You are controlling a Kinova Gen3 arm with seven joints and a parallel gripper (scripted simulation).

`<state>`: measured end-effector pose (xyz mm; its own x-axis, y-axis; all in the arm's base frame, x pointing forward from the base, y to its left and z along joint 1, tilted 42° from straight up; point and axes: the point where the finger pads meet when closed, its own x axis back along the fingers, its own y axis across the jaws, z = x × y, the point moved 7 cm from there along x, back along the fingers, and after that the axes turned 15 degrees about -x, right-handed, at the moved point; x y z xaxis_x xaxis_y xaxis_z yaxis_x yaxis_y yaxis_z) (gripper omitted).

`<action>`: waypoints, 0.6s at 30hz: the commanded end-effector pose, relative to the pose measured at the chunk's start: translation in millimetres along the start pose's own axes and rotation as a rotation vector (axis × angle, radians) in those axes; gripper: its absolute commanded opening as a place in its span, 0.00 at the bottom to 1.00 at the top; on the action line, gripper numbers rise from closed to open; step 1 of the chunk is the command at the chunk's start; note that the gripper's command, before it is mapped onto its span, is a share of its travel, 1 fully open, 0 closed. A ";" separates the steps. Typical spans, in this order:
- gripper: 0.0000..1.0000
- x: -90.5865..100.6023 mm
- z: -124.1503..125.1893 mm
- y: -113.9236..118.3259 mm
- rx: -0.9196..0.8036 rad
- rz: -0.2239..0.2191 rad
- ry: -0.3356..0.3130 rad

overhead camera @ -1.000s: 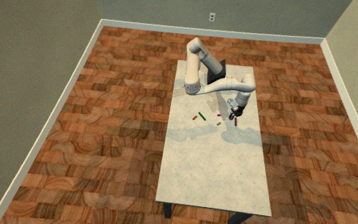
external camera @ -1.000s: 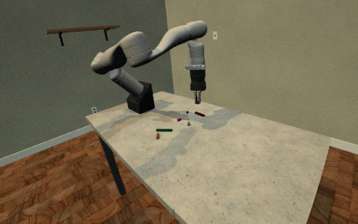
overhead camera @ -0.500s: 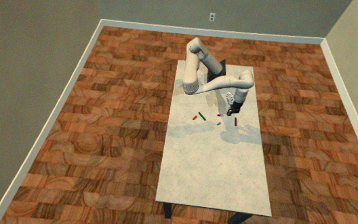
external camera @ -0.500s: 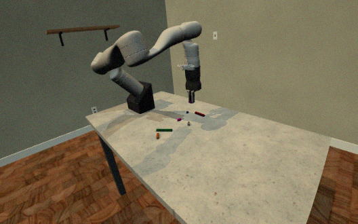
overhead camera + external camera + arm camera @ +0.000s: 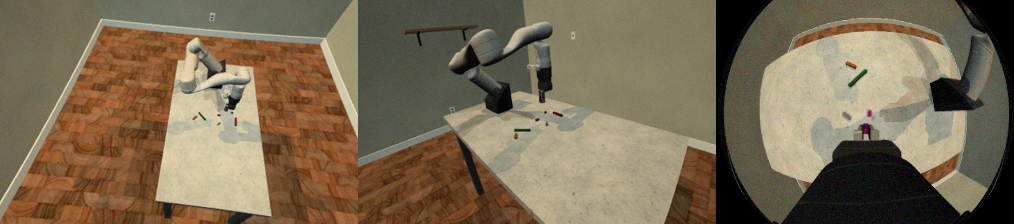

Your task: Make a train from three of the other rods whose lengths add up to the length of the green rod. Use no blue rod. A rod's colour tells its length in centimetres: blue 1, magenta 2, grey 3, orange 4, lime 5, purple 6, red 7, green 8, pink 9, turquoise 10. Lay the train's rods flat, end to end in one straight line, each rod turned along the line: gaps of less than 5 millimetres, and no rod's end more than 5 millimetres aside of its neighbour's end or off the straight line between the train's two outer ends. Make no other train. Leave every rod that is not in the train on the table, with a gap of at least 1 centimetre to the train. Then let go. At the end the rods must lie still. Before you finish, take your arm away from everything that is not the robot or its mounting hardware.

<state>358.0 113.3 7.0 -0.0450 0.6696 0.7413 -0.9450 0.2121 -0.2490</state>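
Gripper (image 5: 226, 108) (image 5: 541, 101) (image 5: 865, 129) clamped on one magenta rod (image 5: 226, 110) (image 5: 540, 101) (image 5: 866, 129); six other rods (image 5: 202, 116) (image 5: 522, 130) (image 5: 857, 78), one also magenta, lie apart on the table (image 5: 210, 163) (image 5: 595, 163) (image 5: 791, 100).

The top view looks steeply down from high above the far short edge of the table (image 5: 210, 176) (image 5: 612, 163) (image 5: 791, 100), facing the arm's base (image 5: 222, 66) (image 5: 507, 91) (image 5: 941, 95), and takes in all four corners. The exterior view is nearer and lower, looking slantwise across a long edge, with one near corner cut off. The wrist view rides on the arm, looking down closest over the table. All three share the green rod (image 5: 202, 116) (image 5: 522, 130) (image 5: 858, 78).
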 end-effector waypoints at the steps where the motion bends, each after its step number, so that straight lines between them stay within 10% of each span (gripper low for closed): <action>1: 0.24 1.1 3.6 1.3 -0.027 0.004 -0.002; 18: 0.24 0.7 9.8 6.9 -0.097 0.004 -0.001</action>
<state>348.1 107.6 11.4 -0.0475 0.6709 0.7400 -0.9092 0.2777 -0.3102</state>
